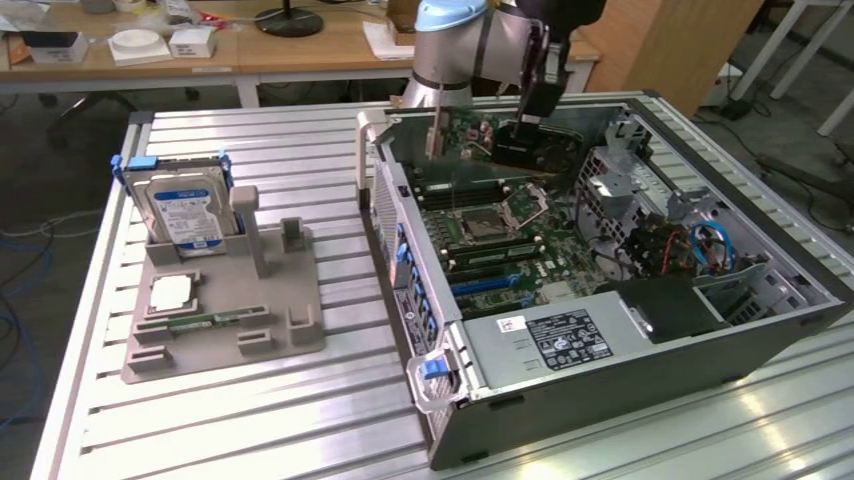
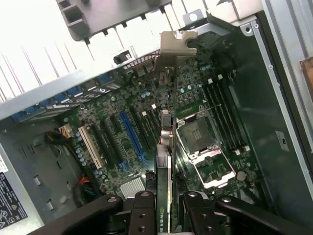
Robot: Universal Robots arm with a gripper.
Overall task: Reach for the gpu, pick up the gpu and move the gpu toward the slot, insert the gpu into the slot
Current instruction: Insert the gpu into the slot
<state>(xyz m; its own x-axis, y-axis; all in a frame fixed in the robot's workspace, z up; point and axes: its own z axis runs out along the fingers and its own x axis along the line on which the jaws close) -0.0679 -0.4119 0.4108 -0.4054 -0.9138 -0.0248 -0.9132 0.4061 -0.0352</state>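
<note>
The gpu (image 1: pixel 461 150) hangs edge-down over the open computer case (image 1: pixel 641 390), above the motherboard's far end. Its silvery end bracket (image 1: pixel 374 125) stands just above the case's rear wall. My gripper (image 1: pixel 534 135) is shut on the card's top edge near its middle. In the wrist view the gpu (image 2: pixel 166 147) appears edge-on between the black fingers (image 2: pixel 143 208), with its bracket (image 2: pixel 175 45) at the far end and my gripper (image 2: pixel 165 198) clamped on the card. The long blue slot (image 2: pixel 131 137) lies on the motherboard beside the card's line, apart from it; the same slot (image 1: pixel 487 285) shows nearer the power supply.
A grey fixture (image 1: pixel 220 345) on the slatted table holds a blue-labelled hard drive (image 1: pixel 187 210), a processor chip (image 1: pixel 174 292) and a green memory stick (image 1: pixel 214 322). Inside the case are the CPU socket (image 2: pixel 203 142), the power supply (image 1: pixel 561 340) and blue cables (image 1: pixel 707 245).
</note>
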